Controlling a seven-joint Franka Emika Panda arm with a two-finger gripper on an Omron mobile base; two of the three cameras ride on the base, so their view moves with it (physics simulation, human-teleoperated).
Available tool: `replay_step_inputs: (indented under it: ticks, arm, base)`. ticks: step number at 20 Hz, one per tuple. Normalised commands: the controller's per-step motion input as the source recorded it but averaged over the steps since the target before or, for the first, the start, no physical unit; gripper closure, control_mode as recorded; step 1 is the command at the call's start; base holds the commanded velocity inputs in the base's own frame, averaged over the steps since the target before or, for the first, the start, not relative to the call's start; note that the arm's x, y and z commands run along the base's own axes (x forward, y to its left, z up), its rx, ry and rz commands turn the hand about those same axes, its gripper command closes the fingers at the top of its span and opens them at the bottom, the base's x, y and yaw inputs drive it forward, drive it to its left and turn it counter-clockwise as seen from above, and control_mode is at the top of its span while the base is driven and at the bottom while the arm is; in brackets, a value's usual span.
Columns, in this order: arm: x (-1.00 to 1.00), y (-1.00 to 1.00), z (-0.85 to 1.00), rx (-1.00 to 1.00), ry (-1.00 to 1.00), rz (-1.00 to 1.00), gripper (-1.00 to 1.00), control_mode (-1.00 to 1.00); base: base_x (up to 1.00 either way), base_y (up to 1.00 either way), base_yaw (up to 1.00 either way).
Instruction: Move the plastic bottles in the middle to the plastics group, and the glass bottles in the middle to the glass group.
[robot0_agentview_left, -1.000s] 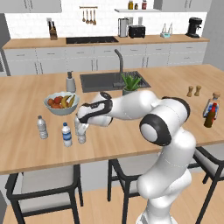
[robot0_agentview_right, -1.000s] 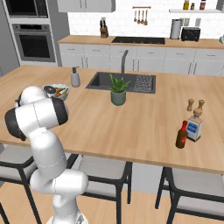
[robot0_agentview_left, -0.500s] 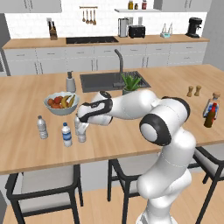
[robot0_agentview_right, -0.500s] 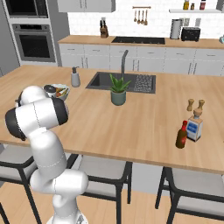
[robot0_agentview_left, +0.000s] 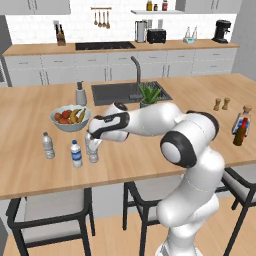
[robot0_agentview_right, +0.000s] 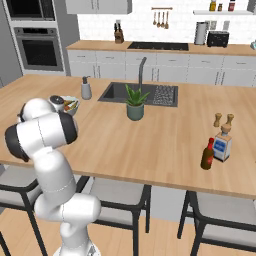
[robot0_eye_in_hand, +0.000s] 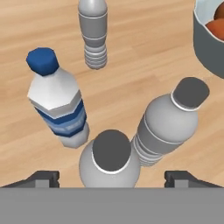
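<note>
Since a second ago the arm has held its place over the bottle cluster and nothing on the counter has shifted; what has changed is the claw, whose fingers have spread away from the bottle they were closed around. In the left base view the two-finger gripper (robot0_agentview_left: 92, 145) hangs at the left part of the wooden island counter (robot0_agentview_left: 150, 150), right over a plain clear greyish ribbed plastic bottle (robot0_agentview_left: 93, 156), with the blue-labelled water bottle (robot0_agentview_left: 76, 153) just beside it and another plain greyish water bottle (robot0_agentview_left: 48, 145) farther left; a grey bowl of fruit (robot0_agentview_left: 70, 118) sits behind them. At the far right end, the slim dark brown glass bottle with a red neck (robot0_agentview_left: 241, 133) stands just beside the flat blue-labelled bottle with a tan stopper (robot0_agentview_left: 241, 120). In the right base view the same brown bottle (robot0_agentview_right: 207, 154) stands close by the flat bottle (robot0_agentview_right: 223, 145), with two small wooden shakers (robot0_agentview_right: 223, 120) behind. In the hand view the dark fingertips (robot0_eye_in_hand: 41, 178) stand wide apart on either side of one capped greyish bottle (robot0_eye_in_hand: 110, 164), not touching it; a second greyish bottle (robot0_eye_in_hand: 170, 122) stands close beside it.
</note>
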Motion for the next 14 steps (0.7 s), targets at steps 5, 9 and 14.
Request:
replay_step_inputs:
  ticks: [5,9,14]
  arm:
    - [-0.19,-0.2,0.26,0.0,0.0,-0.02,-1.0,-1.0]
    - [-0.39,-0.47,0.24,0.0,0.02,-0.05,-1.0,-1.0]
    - [-0.57,-0.44,0.32,0.0,0.02,-0.08,-1.0,-1.0]
  base:
    - [0.0,0.0,0.0]
    - [0.0,0.0,0.0]
    - [0.0,0.0,0.0]
